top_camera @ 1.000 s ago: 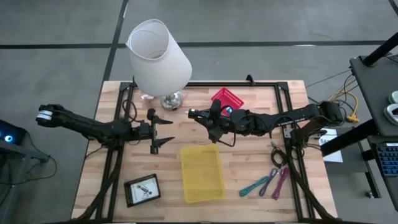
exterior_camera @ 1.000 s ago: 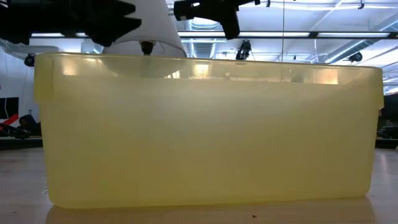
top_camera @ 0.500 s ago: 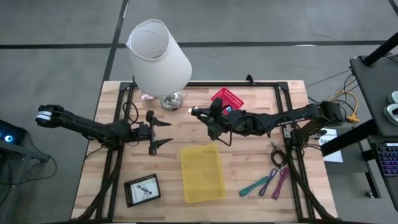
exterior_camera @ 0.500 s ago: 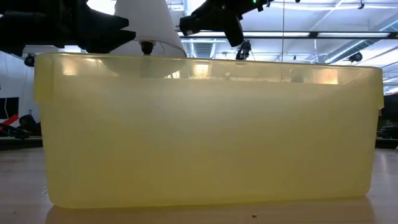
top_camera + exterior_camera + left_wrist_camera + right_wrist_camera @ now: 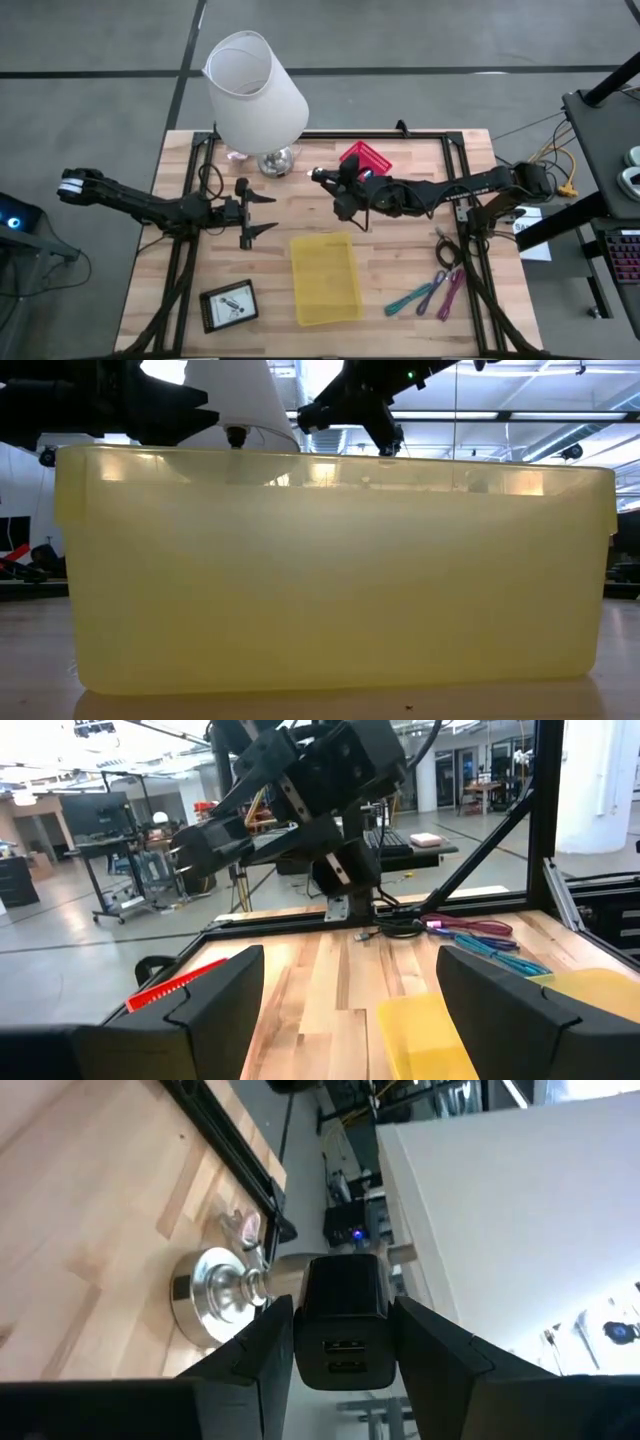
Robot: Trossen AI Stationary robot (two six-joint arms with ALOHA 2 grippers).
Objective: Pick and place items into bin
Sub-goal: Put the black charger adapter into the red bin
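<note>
While the left arm is waiting over the table's left half, the high view is showing the right gripper (image 5: pixel 322 176) reaching toward the lamp (image 5: pixel 255 90) and carrying a small black block; the yellow bin (image 5: pixel 325 278) is lying nearer the table's front edge, behind and below those fingertips, but the coming move is turning on a swing back toward the red basket, and the right arm is the nearer one. The left gripper (image 5: pixel 262 211) is standing with its fingers spread wide and holding nothing. Teal and purple strips (image 5: pixel 432 294) are resting close together to the bin's right, and a card (image 5: pixel 228 304) is sitting to its left. In the low view, the bin's translucent wall is filling the picture, with both arms hanging dark above its rim. In the left wrist view, the bin's corner is lying just ahead between the parted fingers. In the right wrist view, the black block (image 5: pixel 344 1335), a charger with two ports, is sitting clamped between partly closed fingers, its long axis running along them, pointing toward the lamp's base.
</note>
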